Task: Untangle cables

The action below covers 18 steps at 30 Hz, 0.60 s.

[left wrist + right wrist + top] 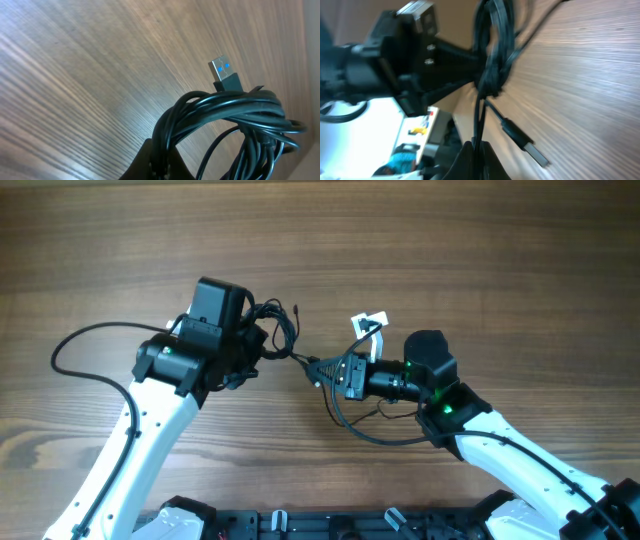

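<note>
The cables (279, 328) are a tangled bundle of thin black wires held above the wooden table (470, 240) between the two arms. My left gripper (262, 344) is shut on the bundle from the left. In the left wrist view its fingers (150, 162) pinch several strands of the cables (225, 107), and a silvery plug (223, 67) sticks up. My right gripper (312, 367) is shut on one or two strands that lead out of the bundle. In the right wrist view the cables (492, 47) hang above that gripper (477, 159), with a plug end (530, 149) beside it.
A small white tag (368, 323) is fixed to the right gripper. The left arm's thicker black cable (75, 345) loops out to the left. Another thick cable (372, 434) loops under the right wrist. The left arm's body (395, 55) fills the right wrist view's left side.
</note>
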Motion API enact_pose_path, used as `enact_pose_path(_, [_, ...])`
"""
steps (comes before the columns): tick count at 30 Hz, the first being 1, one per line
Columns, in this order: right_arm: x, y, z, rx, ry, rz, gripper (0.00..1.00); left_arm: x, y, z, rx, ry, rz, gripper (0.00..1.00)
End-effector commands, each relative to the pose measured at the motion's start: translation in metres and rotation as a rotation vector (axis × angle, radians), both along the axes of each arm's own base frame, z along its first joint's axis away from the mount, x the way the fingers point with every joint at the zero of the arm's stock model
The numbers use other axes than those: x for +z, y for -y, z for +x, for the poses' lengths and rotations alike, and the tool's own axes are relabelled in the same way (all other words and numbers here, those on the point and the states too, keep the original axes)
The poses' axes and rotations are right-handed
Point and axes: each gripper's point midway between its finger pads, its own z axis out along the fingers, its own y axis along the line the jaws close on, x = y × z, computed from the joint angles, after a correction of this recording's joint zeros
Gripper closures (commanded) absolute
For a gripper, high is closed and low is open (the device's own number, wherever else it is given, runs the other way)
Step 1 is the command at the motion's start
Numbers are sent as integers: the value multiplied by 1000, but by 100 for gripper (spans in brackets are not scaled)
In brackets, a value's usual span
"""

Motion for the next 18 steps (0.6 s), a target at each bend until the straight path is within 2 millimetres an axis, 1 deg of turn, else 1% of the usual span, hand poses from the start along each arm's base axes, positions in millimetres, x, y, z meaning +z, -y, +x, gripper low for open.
enact_pose_path(1, [22, -3, -14, 82, 1, 77, 95, 8, 17, 2, -105, 67, 42, 96])
enact_pose_path(4, [34, -4, -9, 63, 51, 110, 95, 10, 34, -1, -195, 94, 59, 96])
enact_pose_path(5, [36, -3, -4, 33, 66, 114, 95, 10, 39, -3, -212, 98, 58, 96])
enact_pose_path(7, [34, 0, 8, -37, 69, 101, 95, 12, 53, -7, -255, 112, 50, 96])
enact_pose_path(9, [33, 3, 17, -91, 74, 95, 95, 12, 62, -13, -290, 114, 49, 96])
enact_pose_path(12, [31, 8, 31, -178, 82, 82, 96, 12, 71, -19, -375, 131, 79, 96])
enact_pose_path(14, [25, 14, 42, -250, 69, 58, 95, 12, 74, -20, -399, 137, 87, 96])
enact_pose_path(15, [15, 20, 49, -306, 43, 22, 95, 13, 74, -20, -412, 141, 93, 96])
enact_pose_path(18, [-14, 32, 59, -399, -28, -74, 94, 14, 77, -19, -424, 152, 80, 96])
